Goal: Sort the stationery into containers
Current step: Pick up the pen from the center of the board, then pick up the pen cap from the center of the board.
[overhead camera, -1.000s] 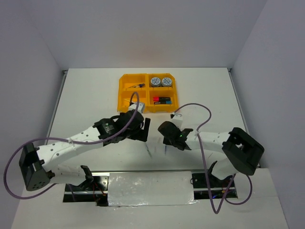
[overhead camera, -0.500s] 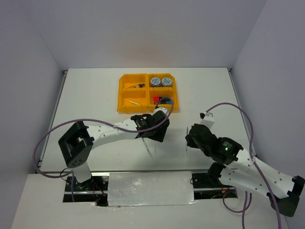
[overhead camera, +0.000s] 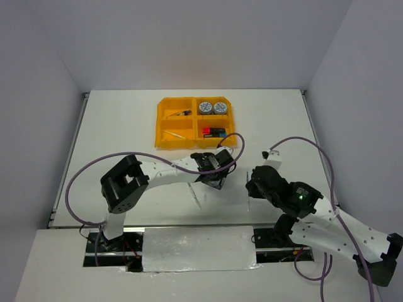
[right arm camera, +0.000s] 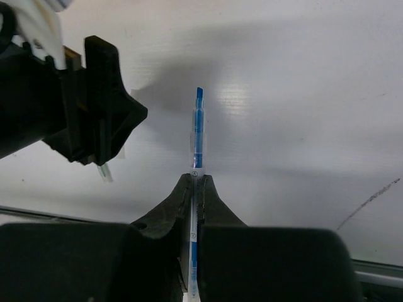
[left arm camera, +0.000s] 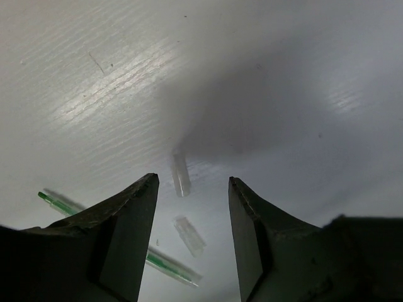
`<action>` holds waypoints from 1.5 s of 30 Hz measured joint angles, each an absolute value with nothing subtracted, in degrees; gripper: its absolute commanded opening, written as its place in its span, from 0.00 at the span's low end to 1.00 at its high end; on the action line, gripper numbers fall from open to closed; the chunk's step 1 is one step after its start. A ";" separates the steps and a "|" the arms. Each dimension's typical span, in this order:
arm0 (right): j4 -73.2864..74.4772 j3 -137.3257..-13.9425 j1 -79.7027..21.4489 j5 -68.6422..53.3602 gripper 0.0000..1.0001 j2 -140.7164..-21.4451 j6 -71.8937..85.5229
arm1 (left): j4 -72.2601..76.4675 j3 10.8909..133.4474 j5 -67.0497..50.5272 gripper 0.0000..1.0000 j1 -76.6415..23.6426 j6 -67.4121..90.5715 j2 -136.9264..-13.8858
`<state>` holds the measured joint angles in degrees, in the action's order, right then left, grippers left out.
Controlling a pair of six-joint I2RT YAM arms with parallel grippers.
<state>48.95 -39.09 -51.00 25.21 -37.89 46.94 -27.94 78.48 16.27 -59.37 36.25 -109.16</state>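
The orange-yellow tray [overhead camera: 165, 124] stands at the table's back middle. It holds two tape rolls [overhead camera: 212, 107], highlighters [overhead camera: 213, 132], a dark pen [overhead camera: 179, 114] and a pale pen [overhead camera: 176, 134]. My left gripper [overhead camera: 211, 181] is open and empty, low over the table in front of the tray. In the left wrist view, its gripper [left arm camera: 192, 178] has a green-ink pen [left arm camera: 154, 257] and two clear cap pieces [left arm camera: 181, 175] between and below the fingers. My right gripper [overhead camera: 250, 186] is shut on a thin blue pen [right arm camera: 198, 129], held above the table.
A pale pen [overhead camera: 196, 199] lies on the white table just near of the left gripper. The left gripper's black body [right arm camera: 94, 107] shows close on the left in the right wrist view. Purple cables loop over both arms.
My left gripper has moved right, away from the tray's front, to above the clear cap pieces. My right gripper has moved right with the blue pen, then stayed almost still.
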 measured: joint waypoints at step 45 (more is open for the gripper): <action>36.23 -33.15 -51.24 10.00 0.00 -29.61 36.60 | -24.21 73.67 16.62 0.00 -57.93 36.80 -104.60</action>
